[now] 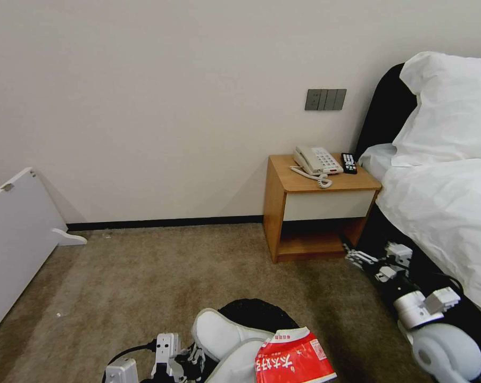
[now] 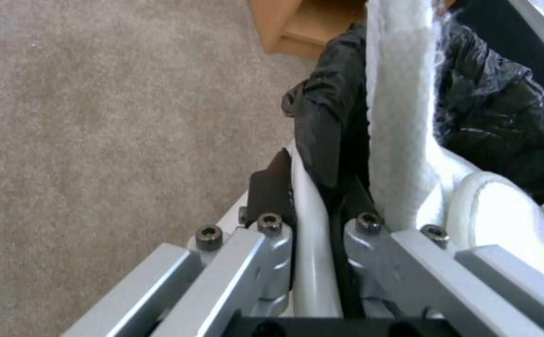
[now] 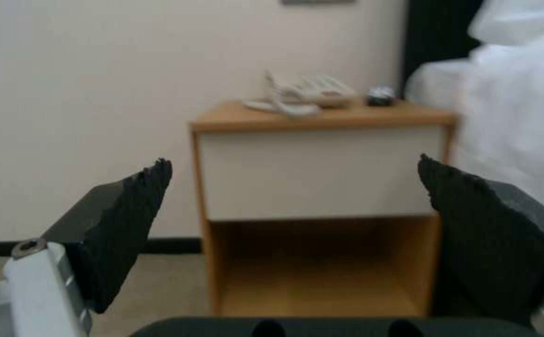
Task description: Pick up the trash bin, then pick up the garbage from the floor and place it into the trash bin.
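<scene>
Clamped right under my head camera, the left gripper (image 1: 190, 361) has its fingers pinched on the rim of the trash bin (image 1: 251, 314), one pad (image 2: 272, 189) outside the white wall and the other inside against the black bag liner (image 2: 328, 126), so the bin hangs low in front of me over the carpet. It is already stuffed: a white slipper (image 1: 219, 332) stands up out of it and a red snack packet (image 1: 292, 359) leans across the top, both poking above the liner. I judge the bin light and its thin plastic wall a bit springy, and the liner slick, so the rim hold seems right only if I keep it level; tilt it and the loose, soft, featherweight litter on top could slide out. The slipper is plush and floppy, the packet crinkly and easily crushed. Further out, the right gripper (image 1: 357, 257) sits low beside the bed (image 1: 442, 207), its fingers spread wide with nothing between them, aimed at the wooden nightstand (image 3: 322, 206). A telephone (image 1: 316, 160) and a remote (image 1: 349, 163) lie on top of that. I see no more litter on the carpet (image 1: 144, 276) ahead.
</scene>
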{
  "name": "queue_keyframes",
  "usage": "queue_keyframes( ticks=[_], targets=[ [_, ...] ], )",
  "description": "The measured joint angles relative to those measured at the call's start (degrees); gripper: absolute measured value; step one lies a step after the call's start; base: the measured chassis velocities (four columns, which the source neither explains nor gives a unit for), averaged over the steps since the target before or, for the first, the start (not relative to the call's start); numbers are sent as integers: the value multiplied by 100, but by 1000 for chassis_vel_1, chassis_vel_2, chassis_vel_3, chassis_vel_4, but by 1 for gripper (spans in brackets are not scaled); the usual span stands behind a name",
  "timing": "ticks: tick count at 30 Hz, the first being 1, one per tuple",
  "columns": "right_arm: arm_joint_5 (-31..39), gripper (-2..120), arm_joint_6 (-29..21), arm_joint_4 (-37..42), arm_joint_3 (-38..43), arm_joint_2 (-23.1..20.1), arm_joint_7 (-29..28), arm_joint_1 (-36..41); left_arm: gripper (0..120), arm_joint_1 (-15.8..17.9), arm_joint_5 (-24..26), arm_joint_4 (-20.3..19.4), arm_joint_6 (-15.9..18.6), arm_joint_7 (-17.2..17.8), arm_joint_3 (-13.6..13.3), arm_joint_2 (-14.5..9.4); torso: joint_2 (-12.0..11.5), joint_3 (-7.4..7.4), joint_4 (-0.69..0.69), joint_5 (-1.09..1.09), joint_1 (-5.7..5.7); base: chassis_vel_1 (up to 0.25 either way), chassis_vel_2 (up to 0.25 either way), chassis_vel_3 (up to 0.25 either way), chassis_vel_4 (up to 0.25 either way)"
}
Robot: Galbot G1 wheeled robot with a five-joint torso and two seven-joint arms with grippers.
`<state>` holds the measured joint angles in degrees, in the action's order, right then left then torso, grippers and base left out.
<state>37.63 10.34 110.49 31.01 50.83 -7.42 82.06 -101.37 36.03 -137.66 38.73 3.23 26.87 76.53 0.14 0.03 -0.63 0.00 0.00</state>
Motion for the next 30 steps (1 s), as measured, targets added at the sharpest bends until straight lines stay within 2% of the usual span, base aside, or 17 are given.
queue_keyframes(
  ticks=[4, 6, 7, 8, 10, 11, 12, 14, 20, 30],
  targets=[
    [-312, 100, -40, 207, 238, 184, -77, 481, 4, 34, 8, 6, -2, -1, 33, -44, 0, 0, 2, 0, 0, 0, 0, 0, 0],
    [-418, 100, -1, 407, 421, 326, 170, 945, 4, 69, 49, 7, -2, -2, 78, -88, 0, 0, 2, 0, 0, 0, 0, 0, 0],
    [-418, 100, -1, 407, 421, 326, 170, 945, 4, 69, 49, 7, -2, -2, 78, -88, 0, 0, 2, 0, 0, 0, 0, 0, 0],
    [-441, 100, 48, 514, 524, 409, 400, 1206, 4, 93, 62, 9, -2, -6, 105, -119, 0, 0, 1, -1, 0, 0, 0, 0, 0],
    [-471, 100, 71, 570, 563, 448, 509, 1339, 4, 107, 65, 13, -2, -7, 119, -140, 0, 0, 0, -1, 0, 0, 0, 0, 0],
    [-513, 100, 112, 658, 664, 512, 781, 1569, 4, 132, 65, 22, -2, -9, 139, -176, 0, 0, 1, 0, 0, 0, 0, 0, 0],
    [-513, 100, 112, 658, 664, 512, 781, 1569, 4, 132, 65, 22, -2, -9, 139, -176, 0, 0, 1, 0, 0, 0, 0, 0, 0],
    [-566, 100, 191, 771, 833, 589, 1286, 1887, 4, 160, 76, 29, -2, -13, 170, -218, 0, 0, 1, 0, 0, 0, 0, 0, 0],
    [-710, 100, 313, 862, 972, 703, 1633, 2154, 4, 160, 101, 28, -6, -26, 189, -283, 0, 0, 2, 0, 0, 0, 0, 0, 0],
    [-854, 100, 415, 839, 904, 982, 1677, 2176, 4, 163, 116, 27, -15, -31, 186, -279, 0, 0, 2, 0, 0, 0, 0, 0, 0]
  ],
)
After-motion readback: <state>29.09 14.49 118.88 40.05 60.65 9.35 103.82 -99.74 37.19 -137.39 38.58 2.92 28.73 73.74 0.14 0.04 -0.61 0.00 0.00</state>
